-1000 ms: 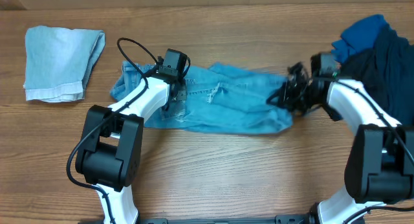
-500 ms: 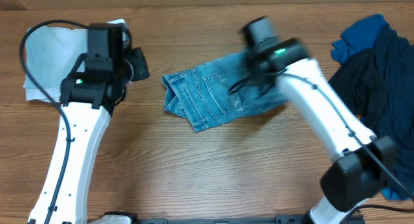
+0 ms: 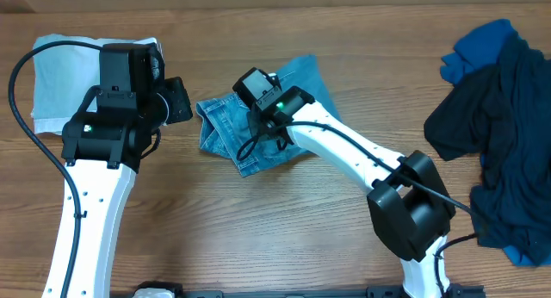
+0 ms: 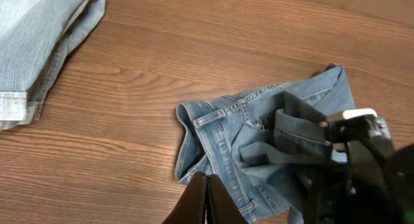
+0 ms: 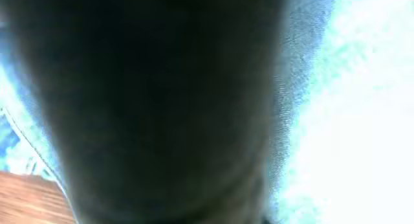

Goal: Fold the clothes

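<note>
Wood-grain desk (image 3: 284,238), flat and well lit. Far right: a heap of dark clothes (image 3: 499,134), black and navy with a bright blue piece on top, unfolded and untouched. It sits well apart from the left arm.

Centre: jeans (image 3: 222,130), already doubled into a short bundle. The waistband and a stitched pocket face up, and one flap sticks out toward the back edge. It's lumpy and not squared. Back left: pale denim piece (image 3: 53,74), folded flat, partly under the left arm in the overhead view.

Right gripper (image 3: 265,124) is down on top of the jeans bundle. The wrist view is only dark blur against denim, so I can't tell whether it's clamped on cloth or parted. Left gripper (image 3: 178,100) hangs just beside the left edge of the jeans with fingers together, holding nothing and not touching the cloth.

My read on the step: mid-fold on the jeans, at the last fold or the tidy-up.

Next move needs:
- right to let go cleanly and lift straight up, otherwise it drags the top layer open
- a flatten or square-up of the loose flap
- the bundle parked by the pale piece, then on to the dark heap

Risk: the top layer springs back, since denim is stiff.
</note>
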Tool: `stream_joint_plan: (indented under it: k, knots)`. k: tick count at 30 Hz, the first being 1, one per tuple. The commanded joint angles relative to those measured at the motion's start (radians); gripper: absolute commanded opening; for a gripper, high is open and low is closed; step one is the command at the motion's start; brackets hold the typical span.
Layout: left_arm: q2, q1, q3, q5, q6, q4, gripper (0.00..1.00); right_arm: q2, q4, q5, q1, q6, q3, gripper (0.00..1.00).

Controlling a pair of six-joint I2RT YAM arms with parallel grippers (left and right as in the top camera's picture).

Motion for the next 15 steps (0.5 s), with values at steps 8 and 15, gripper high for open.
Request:
stream_joint_plan:
  k: [8, 15]
  knots:
    - [-0.025, 0.004, 0.005, 0.013, 0.014, -0.009, 0.05, 0.008, 0.08, -0.65, 0.001, -0.052, 0.136, 0.7]
    - [-0.024, 0.004, 0.005, 0.012, 0.014, -0.019, 0.05, -0.095, -0.06, -0.61, -0.138, -0.152, 0.216, 0.04]
